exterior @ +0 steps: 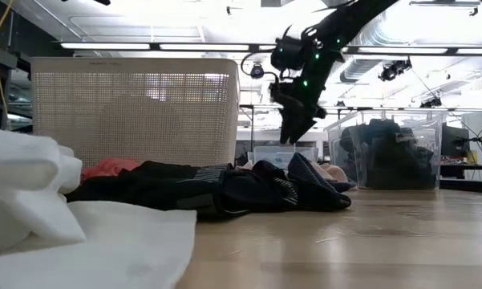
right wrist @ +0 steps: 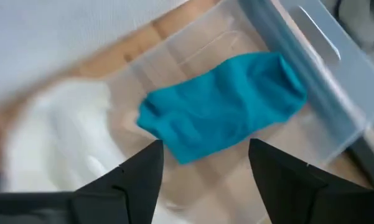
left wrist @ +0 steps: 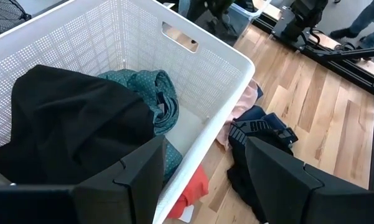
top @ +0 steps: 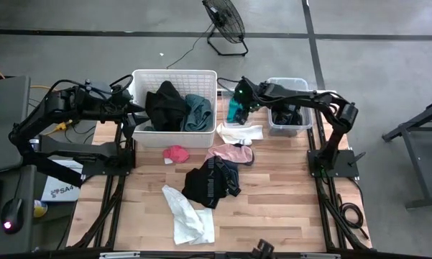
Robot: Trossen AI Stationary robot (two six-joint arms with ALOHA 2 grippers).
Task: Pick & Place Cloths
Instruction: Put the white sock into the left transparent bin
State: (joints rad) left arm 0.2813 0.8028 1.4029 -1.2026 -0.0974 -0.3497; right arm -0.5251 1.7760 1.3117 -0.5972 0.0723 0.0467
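The right hand [top: 237,97] is held up off the surface [top: 273,201], its arm reaching in from the right side and bent over the larger clear tub [top: 287,124]. It hangs above a smaller clear tub [right wrist: 311,68] that stands between the white basket [top: 174,75] and that larger tub. Its two fingers [right wrist: 137,180] stand apart with nothing between them; the wrist view looks straight past them at a bright teal cloth [right wrist: 224,106] lying crumpled on the floor of the small tub. In the low view the same hand [exterior: 293,128] points downward, well clear of the wood.

The left hand [top: 133,109] is stretched in from the left to the basket's near-left edge, its fingers [left wrist: 137,174] spread and empty (they frame the basket's inside in its wrist view).

Inside the basket lie a large black garment [left wrist: 68,118], heaped and folded, and a dull teal-green patterned cloth [left wrist: 155,93] tucked beside it against the wall.

On the surface, just in front of the basket, a small red-pink piece [top: 176,152] lies flat. A white cloth [top: 241,132] sits by the small tub, with a pale pink cloth [top: 231,152] just in front of it. A black garment with white lettering [top: 210,180] is bunched at the middle, touching the pink one. Nearer the front edge, a long white cloth [top: 187,216] lies rumpled. The larger tub holds dark fabric [top: 289,115].
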